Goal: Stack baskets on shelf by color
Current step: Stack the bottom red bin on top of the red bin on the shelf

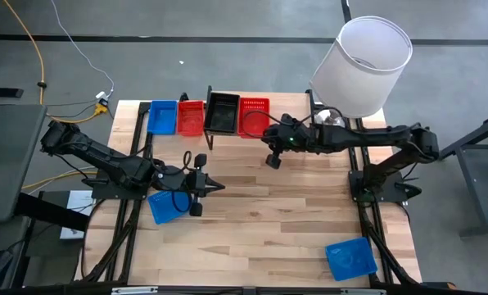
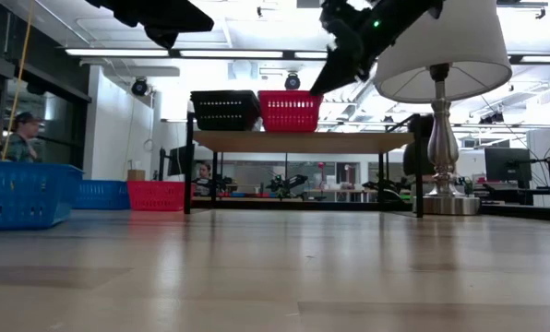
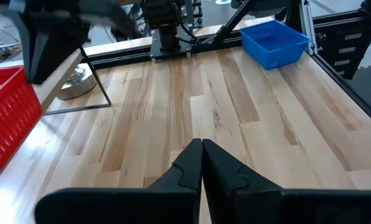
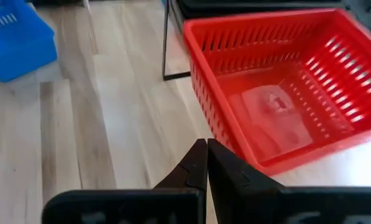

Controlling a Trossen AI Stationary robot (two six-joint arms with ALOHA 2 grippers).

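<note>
from above, the shelf [image 1: 237, 131] sits at the far edge of the desk [image 1: 260, 213] with a black basket [image 1: 223, 111] and a red basket [image 1: 254, 116] on top; just beside it on the desk lie another red basket [image 1: 191, 117] and a blue basket [image 1: 163, 116]. two more blue ones are loose: one [image 1: 165, 206] under the left arm, one [image 1: 350, 259] at the near right corner. the left claw [image 1: 217, 187] hovers mid-desk, pressed together and empty; the right claw [image 1: 273, 161] hangs just in front of the shelf, also pressed together and empty. a lamp [image 1: 363, 65] stands at the shelf's right end. from desk level, the black and red baskets [image 2: 290, 110] sit side by side on the shelf plank [image 2: 303, 141], with blue [image 2: 26, 194] and red [image 2: 155, 195] ones on the desk to the left. the left wrist view shows its shut fingers [image 3: 188, 168] aimed toward the far blue basket [image 3: 274, 42]. the right wrist view shows shut fingers [image 4: 195, 165] just before the red basket [image 4: 285, 87] on the shelf. judging by this, two colours have a start on the shelf; the second red and all three blue baskets remain.
</note>
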